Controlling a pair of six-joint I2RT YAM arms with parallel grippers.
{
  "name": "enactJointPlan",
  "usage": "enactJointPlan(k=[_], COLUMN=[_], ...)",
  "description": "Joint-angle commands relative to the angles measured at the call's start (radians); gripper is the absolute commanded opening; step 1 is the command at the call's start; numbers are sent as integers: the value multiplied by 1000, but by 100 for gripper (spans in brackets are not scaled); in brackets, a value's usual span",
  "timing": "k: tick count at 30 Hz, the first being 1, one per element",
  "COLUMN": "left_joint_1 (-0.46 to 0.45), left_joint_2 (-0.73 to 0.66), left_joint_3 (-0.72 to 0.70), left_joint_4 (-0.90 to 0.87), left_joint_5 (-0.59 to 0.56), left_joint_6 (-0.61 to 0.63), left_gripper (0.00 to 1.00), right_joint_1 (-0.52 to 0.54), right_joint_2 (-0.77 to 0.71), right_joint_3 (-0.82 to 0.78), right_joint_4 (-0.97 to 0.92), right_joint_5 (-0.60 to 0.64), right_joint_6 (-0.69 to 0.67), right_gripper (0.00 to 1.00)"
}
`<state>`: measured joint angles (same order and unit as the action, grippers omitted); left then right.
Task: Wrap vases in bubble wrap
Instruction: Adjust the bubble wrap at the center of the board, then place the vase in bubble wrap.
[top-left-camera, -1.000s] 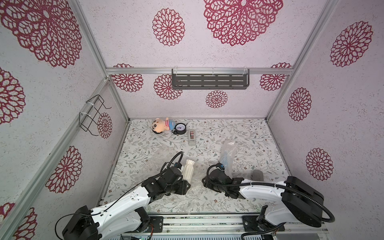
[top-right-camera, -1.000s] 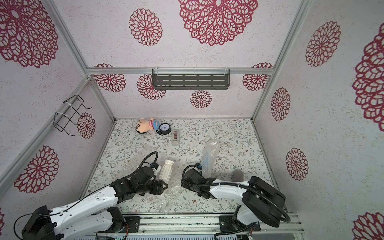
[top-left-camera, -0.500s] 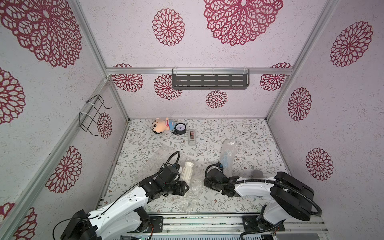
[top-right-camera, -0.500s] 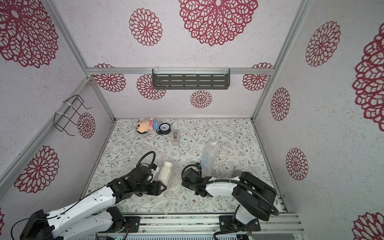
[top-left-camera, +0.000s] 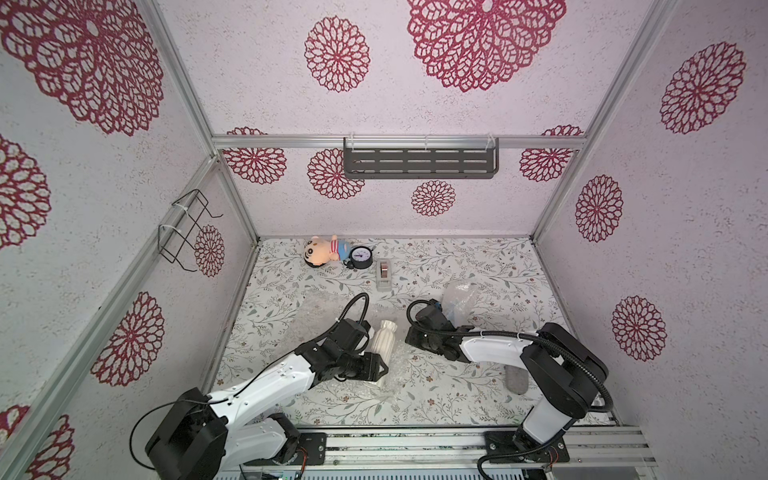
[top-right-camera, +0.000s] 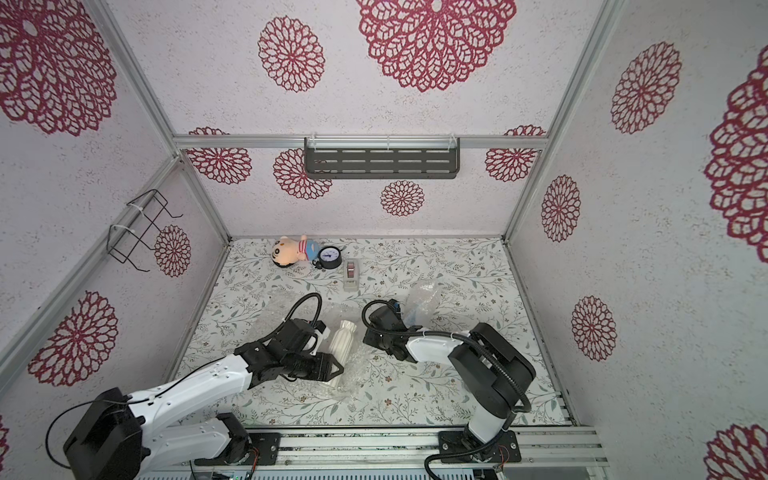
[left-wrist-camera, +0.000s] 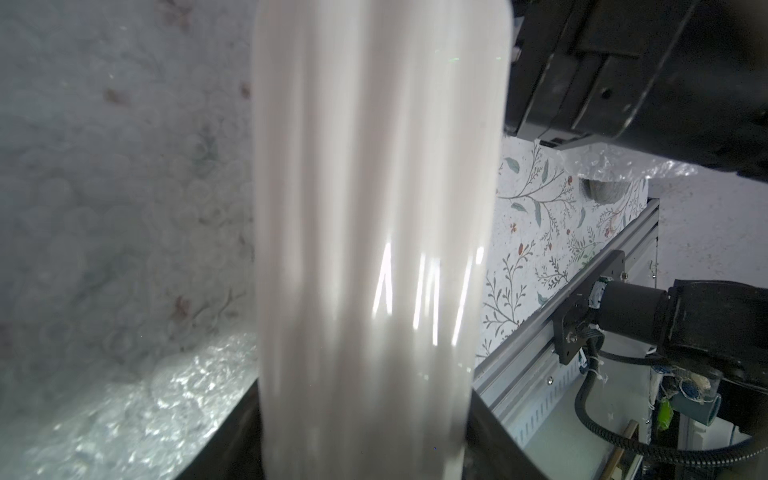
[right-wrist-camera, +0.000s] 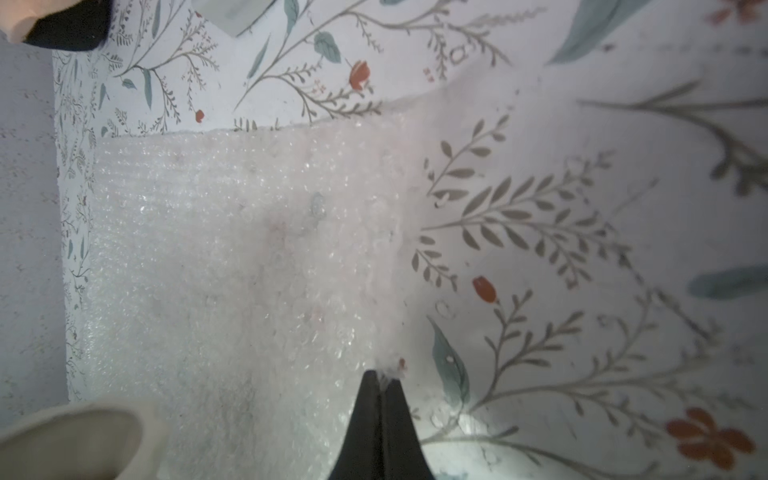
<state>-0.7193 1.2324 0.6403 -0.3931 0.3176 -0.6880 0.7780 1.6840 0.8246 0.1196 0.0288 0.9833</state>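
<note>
On the floral worktop (top-left-camera: 478, 266), near its front middle, a ribbed cream vase (top-left-camera: 384, 343) lies lengthwise over a clear bubble wrap sheet (top-left-camera: 313, 309), its wide mouth pointing toward the back wall. The left end effector (top-left-camera: 379, 369) is clamped across the vase's lower body, one finger on each side. Just beside the vase, the right end effector (right-wrist-camera: 383, 376) has its fingers pressed together, pinching the sheet's edge. The inside of the vase's mouth is shadowed and its contents cannot be made out. Behind the right arm stands a crumpled bubble wrap bundle (top-left-camera: 457, 299); what it encloses cannot be told. A plush doll (top-left-camera: 322, 250), a round gauge (top-left-camera: 361, 257) and a tape dispenser (top-left-camera: 383, 274) sit by the back wall.
</note>
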Motion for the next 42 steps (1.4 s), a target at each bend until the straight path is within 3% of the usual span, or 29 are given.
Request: enactJointPlan(k=[1, 6, 14, 21, 38, 42], left_joint_1=[14, 64, 69, 67, 63, 64], left_joint_2=[62, 158, 206, 241, 357, 372], left_joint_3=[54, 70, 94, 101, 101, 102], left_joint_4=[157, 241, 259, 230, 309, 294], left_joint_5=[40, 61, 79, 91, 174, 175], left_joint_6=[35, -21, -30, -13, 22, 36], left_gripper=[1, 0, 4, 9, 21, 34], right_joint_1=[-32, -33, 36, 54, 53, 53], right_joint_2=[8, -7, -36, -12, 60, 54], right_joint_3=[53, 108, 59, 58, 51, 39], right_joint_4=[-97, -207, -182, -186, -114, -72], right_joint_5=[-54, -55, -53, 49, 17, 13], right_joint_6=[-128, -138, -2, 18, 10, 9], right_gripper=[12, 33, 41, 50, 42, 32])
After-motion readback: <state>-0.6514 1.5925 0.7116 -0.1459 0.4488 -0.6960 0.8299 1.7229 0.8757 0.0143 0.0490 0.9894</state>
